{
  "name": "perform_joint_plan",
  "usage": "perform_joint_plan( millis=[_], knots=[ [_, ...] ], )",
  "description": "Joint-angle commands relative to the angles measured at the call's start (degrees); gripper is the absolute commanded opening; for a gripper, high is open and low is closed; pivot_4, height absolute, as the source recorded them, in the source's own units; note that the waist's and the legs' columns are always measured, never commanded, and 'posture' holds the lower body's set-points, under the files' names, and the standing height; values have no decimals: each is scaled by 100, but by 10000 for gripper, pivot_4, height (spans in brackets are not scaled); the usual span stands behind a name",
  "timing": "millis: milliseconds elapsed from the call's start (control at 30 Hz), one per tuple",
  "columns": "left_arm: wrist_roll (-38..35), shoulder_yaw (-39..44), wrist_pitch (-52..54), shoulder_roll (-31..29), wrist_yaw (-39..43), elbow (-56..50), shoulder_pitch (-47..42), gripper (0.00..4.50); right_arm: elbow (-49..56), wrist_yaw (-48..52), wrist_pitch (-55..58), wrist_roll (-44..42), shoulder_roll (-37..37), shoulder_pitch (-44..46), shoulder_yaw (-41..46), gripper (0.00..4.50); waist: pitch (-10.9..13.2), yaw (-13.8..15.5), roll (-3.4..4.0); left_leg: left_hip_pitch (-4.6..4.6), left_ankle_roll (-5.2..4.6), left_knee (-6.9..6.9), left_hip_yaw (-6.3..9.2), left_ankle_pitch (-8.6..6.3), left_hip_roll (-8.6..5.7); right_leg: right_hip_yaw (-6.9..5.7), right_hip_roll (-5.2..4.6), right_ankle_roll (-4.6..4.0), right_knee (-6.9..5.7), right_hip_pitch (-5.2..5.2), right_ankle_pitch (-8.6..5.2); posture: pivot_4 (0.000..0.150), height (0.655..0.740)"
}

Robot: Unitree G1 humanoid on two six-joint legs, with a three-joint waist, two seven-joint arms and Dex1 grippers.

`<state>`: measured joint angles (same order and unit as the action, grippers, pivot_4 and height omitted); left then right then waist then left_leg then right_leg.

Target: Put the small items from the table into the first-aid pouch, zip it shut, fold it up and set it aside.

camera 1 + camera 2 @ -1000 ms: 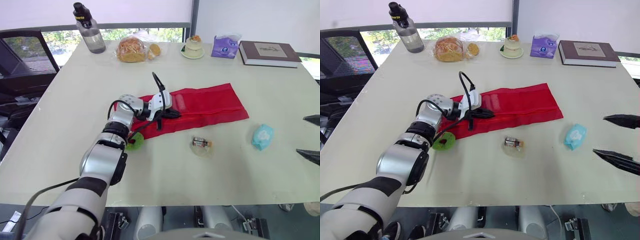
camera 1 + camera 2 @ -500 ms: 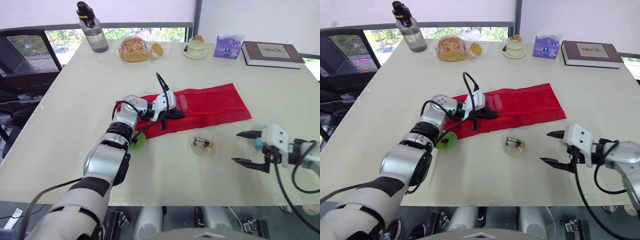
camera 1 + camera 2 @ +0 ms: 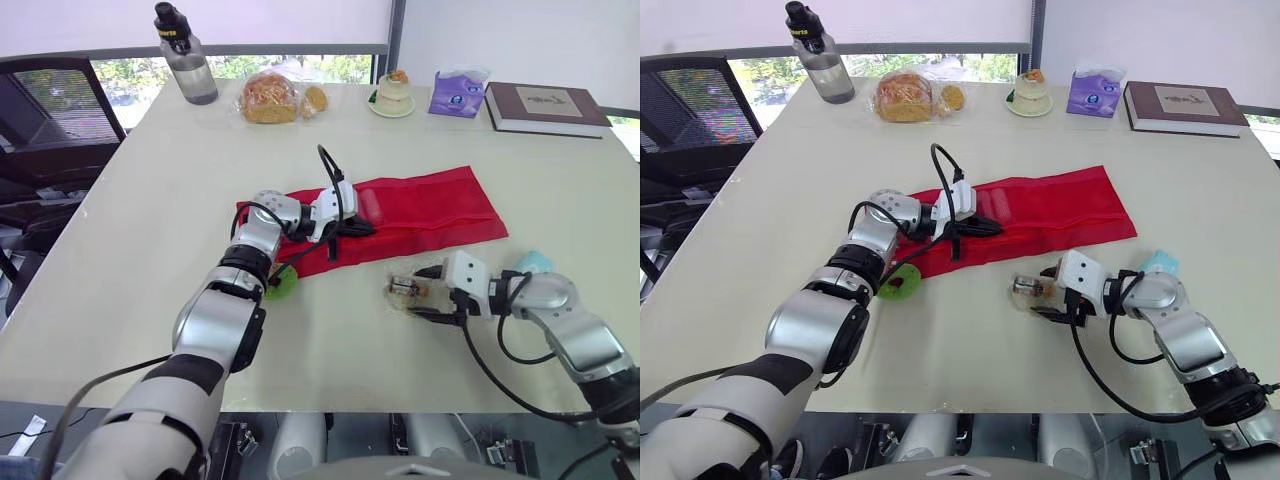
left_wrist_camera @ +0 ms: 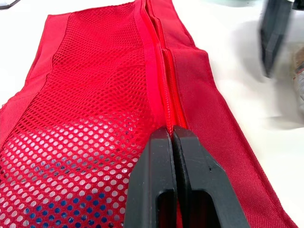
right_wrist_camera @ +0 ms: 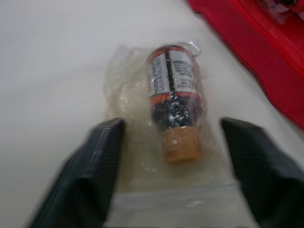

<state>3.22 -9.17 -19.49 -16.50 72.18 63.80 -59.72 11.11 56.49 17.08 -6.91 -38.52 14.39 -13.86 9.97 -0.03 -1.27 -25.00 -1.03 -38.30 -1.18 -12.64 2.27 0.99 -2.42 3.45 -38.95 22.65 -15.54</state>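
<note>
Right pincer [image 5: 171, 122] open astride the bagged vial [image 5: 173, 99]; left pincer [image 4: 171, 130] closed on the zip line of the red pouch [image 3: 430, 205].

The right pincer's black fingers stand on either side of the vial's clear bag, not yet touching it, low over the bench [image 3: 150, 200]. The likely slip is closing on loose film alone: the vial could slide inside the bag, roll, or swing out of line when lifted. The pouch lies just beside it and flat, the left pincer's fingers pressed together on its zip; I cannot tell how far the mouth gapes, so the bag may snag on the edge. A tug from the left arm would drag the pouch. A teal packet [image 3: 533, 262] and a green item [image 3: 283, 283] wait near the pouch.
</note>
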Motion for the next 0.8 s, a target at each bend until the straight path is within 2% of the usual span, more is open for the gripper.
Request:
perform_joint_plan(
  millis=[33, 100, 267, 467, 800],
  knots=[
    [-28, 31, -117, 43, -40, -112, -71, 0, 121, -32, -32, 34, -91, -78, 88, 16134, 0, 0, 0, 1, 0, 0, 1, 0, 0, 0, 0, 0, -2, 0, 0, 1500, 7400],
    [-23, 28, -128, 60, -54, -100, -77, 0, 261, -59, 44, -21, -133, -153, 180, 4357, 0, 0, 0, 2, 0, -1, 1, 0, 0, 0, 0, 0, -4, -2, 0, 1500, 7400],
    [-54, 34, -132, 139, -62, -132, -59, 0, 780, -428, 815, -125, -163, -269, 479, 3882, 0, 11, 0, 2, 0, -1, 0, 0, 0, 1, 0, 0, -2, -2, 0, 1500, 7400],
    [-151, 89, -81, 268, -66, -218, -40, 0, 1188, -1618, 2531, 251, 201, 184, 554, 3882, 0, -1, 1, 2, 0, -1, 1, 0, 1, 1, 0, -1, -6, -1, 1, 1500, 7400],
    [-255, -47, 100, 658, 74, -808, 306, 0, 915, -2880, 4090, 479, 1218, 932, 486, 3882, -1, -2, 1, -4, 0, 1, 2, 0, 0, -1, 0, -1, -1, 3, 1, 1500, 7400]
  ],
)
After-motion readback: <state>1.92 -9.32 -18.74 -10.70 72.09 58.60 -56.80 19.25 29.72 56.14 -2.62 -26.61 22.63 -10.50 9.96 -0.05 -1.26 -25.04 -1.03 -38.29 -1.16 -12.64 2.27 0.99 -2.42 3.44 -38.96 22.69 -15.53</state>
